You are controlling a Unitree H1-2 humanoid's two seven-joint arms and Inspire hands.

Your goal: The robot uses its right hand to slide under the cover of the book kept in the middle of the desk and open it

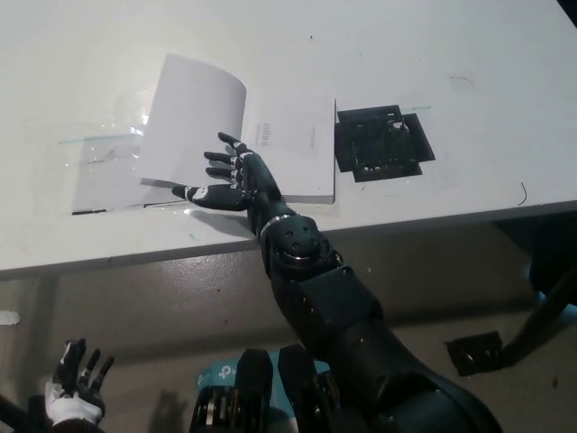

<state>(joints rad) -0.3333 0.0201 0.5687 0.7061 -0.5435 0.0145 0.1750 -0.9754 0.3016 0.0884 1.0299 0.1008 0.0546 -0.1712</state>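
Black right hand (pixel 236 183) laid flat at the raised cover (pixel 192 117), fingers (pixel 216 160) spread, nothing gripped, one book (pixel 293 153) opened on the desk (pixel 469 135), white left hand (pixel 74 390) lowered, fingers apart

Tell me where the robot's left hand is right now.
In the head view, the white left hand rests at the lower left, below the desk edge, far from the book.

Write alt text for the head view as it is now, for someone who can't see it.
The robot's black right hand, fingers spread, rests on an open book in the middle of a white desk, the white cover lifted and curling over to the left. A black square panel lies just right of the book. The white left hand hangs open below the desk at lower left.
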